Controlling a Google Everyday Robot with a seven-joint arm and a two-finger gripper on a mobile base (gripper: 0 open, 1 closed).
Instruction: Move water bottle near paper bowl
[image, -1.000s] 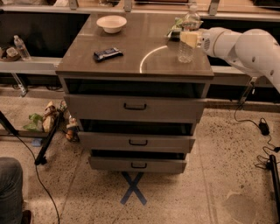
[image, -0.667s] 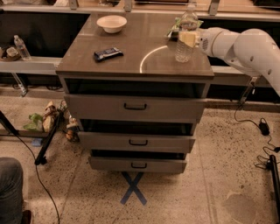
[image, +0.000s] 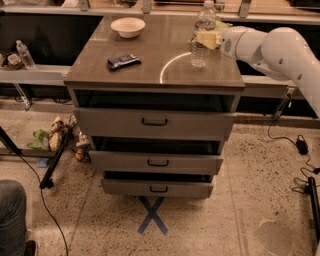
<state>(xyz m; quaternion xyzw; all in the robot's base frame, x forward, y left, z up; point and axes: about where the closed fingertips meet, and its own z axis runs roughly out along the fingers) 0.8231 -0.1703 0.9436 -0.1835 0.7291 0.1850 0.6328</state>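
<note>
**Bench scene, single camera view.** The claw (image: 206, 39), reaching in from the right on the white arm (image: 280, 47), is clamping the water bottle (image: 200, 54) at mid-height, its yellowish pads (image: 210, 39) pressing against the clear wall. The bottle is standing upright over the right front part of the bench (image: 150, 77); whether its base is touching the surface cannot be told. The paper bowl (image: 128, 27) is sitting at the rear left, well apart from the bottle. A dark packet (image: 124, 61) is lying in front of the bowl. Three drawers (image: 155, 122) below are standing partly open.
</note>
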